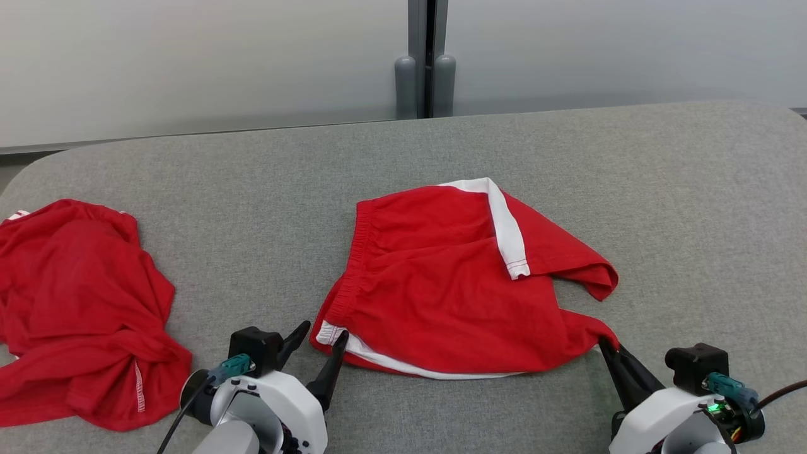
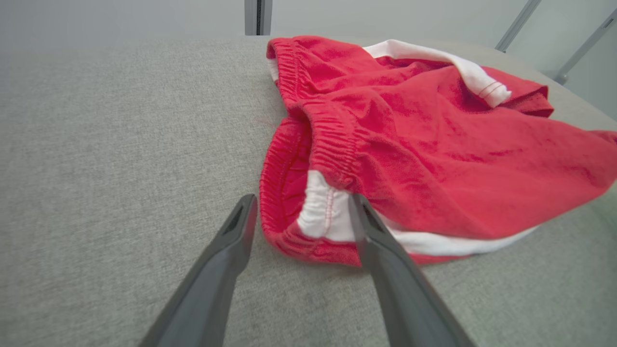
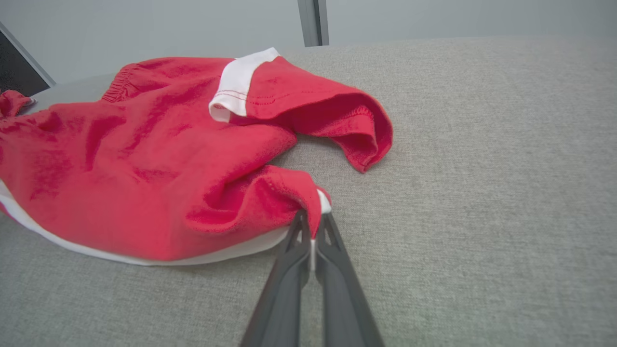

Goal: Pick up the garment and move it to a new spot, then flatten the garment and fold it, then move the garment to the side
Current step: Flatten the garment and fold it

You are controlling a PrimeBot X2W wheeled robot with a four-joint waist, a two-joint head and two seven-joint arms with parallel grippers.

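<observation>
The garment (image 1: 454, 296) is a pair of red shorts with white side stripes, lying crumpled on the grey table (image 1: 252, 176). My left gripper (image 1: 325, 331) stands open at the near left waistband corner. In the left wrist view the left gripper (image 2: 303, 200) has that corner of the garment (image 2: 434, 159) between its spread fingers, the right finger against the white stripe. My right gripper (image 1: 604, 343) is shut on the near right leg hem. In the right wrist view the right gripper (image 3: 312, 219) pinches a red and white fold of the garment (image 3: 144, 183), lifted slightly off the table.
A second red cloth (image 1: 82, 302) lies bunched at the table's left edge. Two grey posts (image 1: 425, 82) stand behind the far edge against a pale wall. Bare grey table surface stretches to the right and behind the shorts.
</observation>
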